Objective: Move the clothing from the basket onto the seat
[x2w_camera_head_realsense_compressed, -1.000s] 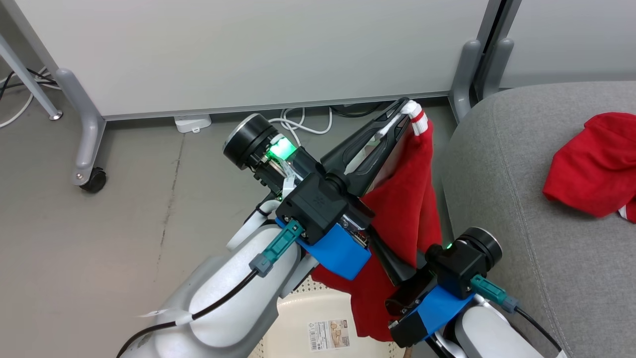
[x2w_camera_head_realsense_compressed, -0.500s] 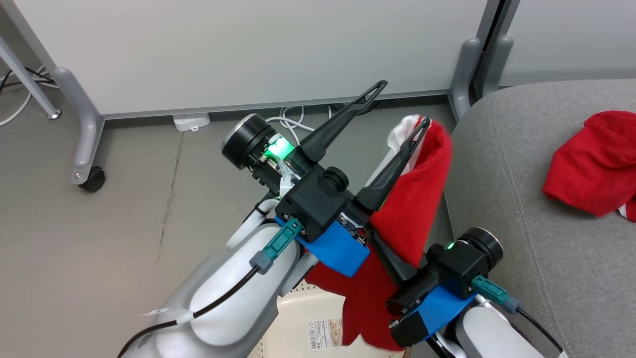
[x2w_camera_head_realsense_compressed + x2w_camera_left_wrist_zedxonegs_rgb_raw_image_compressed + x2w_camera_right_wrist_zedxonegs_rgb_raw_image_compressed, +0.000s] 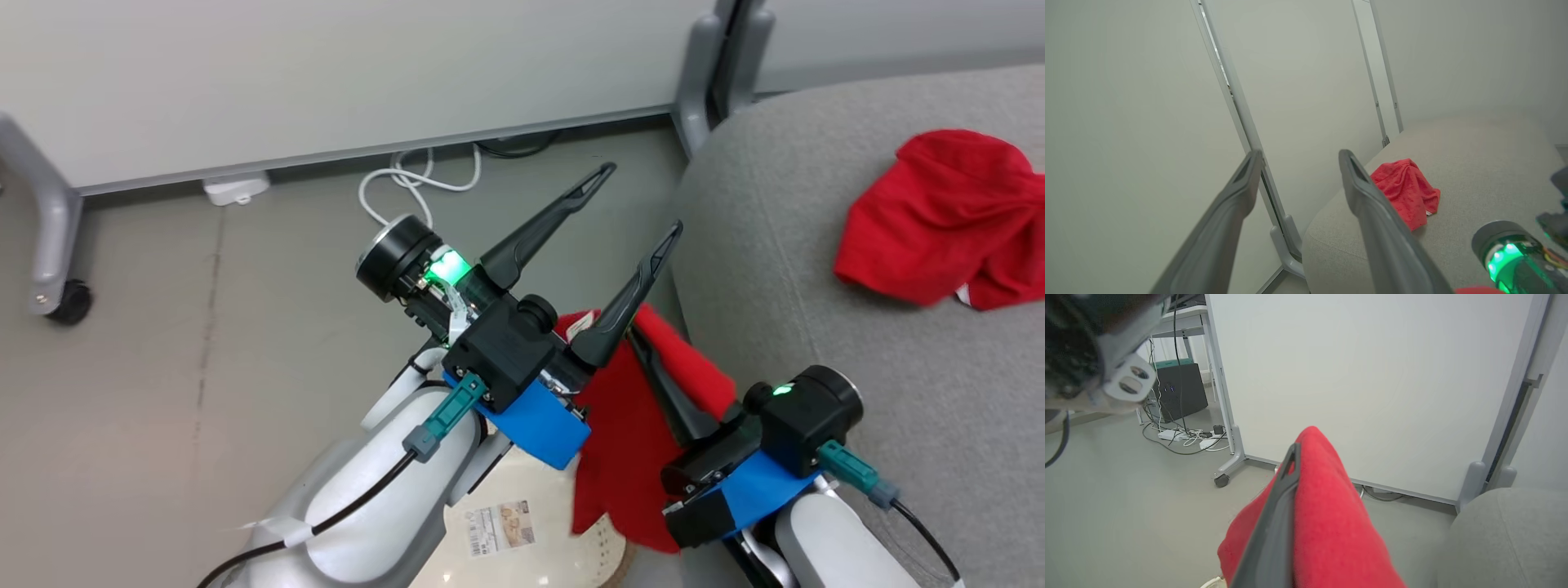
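Head view, room: bare grey floor (image 3: 122, 408) across the left half; white partition panels (image 3: 326, 73) on grey feet along the top, with a white cable (image 3: 416, 175) looped at their base.
Seat (image 3: 816, 269): light grey upholstered cushion on the right side, its rounded edge toward the centre.
Left gripper (image 3: 638, 198): centre of frame, fingers spread wide, nothing between them.
Right gripper (image 3: 1302, 445): closed on the hanging red garment (image 3: 620, 441); the right wrist view shows one finger, the other lies under the cloth.
Hanging red garment, place: lower centre, between the two grippers, just beside the seat's edge.
Hanging red garment, axis: runs top to bottom of the frame, upper end on the finger, hem over the basket (image 3: 531, 563).
Second red garment (image 3: 939, 220): crumpled on the seat at upper right, well apart from both grippers.
Hidden: basket is cut by the bottom edge and largely behind the left forearm (image 3: 384, 498); its label (image 3: 500, 527) shows, but the print is unreadable.
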### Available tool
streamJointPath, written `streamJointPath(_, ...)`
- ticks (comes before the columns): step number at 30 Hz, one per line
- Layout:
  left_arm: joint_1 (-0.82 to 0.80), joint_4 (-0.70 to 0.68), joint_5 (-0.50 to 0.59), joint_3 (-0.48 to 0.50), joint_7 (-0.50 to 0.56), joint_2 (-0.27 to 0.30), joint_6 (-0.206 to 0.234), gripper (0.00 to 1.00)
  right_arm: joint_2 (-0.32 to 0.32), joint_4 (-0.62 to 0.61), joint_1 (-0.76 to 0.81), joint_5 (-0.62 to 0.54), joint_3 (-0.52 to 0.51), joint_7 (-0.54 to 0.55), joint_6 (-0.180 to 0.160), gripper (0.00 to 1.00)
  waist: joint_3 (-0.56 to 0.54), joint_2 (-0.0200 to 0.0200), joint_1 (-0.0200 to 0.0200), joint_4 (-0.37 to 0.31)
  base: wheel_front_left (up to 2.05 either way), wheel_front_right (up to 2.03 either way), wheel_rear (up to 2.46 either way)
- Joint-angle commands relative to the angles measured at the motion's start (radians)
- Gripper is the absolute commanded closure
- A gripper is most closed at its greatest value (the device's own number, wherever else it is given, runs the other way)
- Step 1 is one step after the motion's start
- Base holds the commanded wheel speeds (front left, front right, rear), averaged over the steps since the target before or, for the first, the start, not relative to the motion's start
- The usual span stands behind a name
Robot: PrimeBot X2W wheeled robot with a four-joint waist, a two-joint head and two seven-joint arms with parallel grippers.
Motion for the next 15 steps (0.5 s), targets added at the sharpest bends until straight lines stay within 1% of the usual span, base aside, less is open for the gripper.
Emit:
streamJointPath(1,0.014,0.005,0.009,-0.008,-0.003,0.007,-0.005,0.0,0.007,-0.012,0.019,-0.009,-0.023,-0.001,0.0,1.0,0.009,-0.0001,0.0,-0.024,0.0,0.0,0.0)
streamJointPath(6,0.017,0.017,0.013,-0.038,-0.002,0.012,-0.017,0.0,0.018,-0.035,0.037,-0.023,-0.082,-0.001,0.0,1.0,0.045,-0.0001,0.0,-0.094,0.0,0.0,0.0)
streamJointPath(7,0.017,0.017,0.013,-0.038,-0.002,0.012,-0.017,0.0,0.018,-0.035,0.037,-0.023,-0.082,-0.001,0.0,1.0,0.045,-0.0001,0.0,-0.094,0.0,0.0,0.0)
streamJointPath(15,-0.006,0.027,0.019,-0.073,0.005,0.021,-0.028,0.0,0.041,-0.086,0.062,-0.037,-0.182,-0.001,0.0,1.0,0.097,-0.0001,0.0,-0.207,0.0,0.0,0.0)
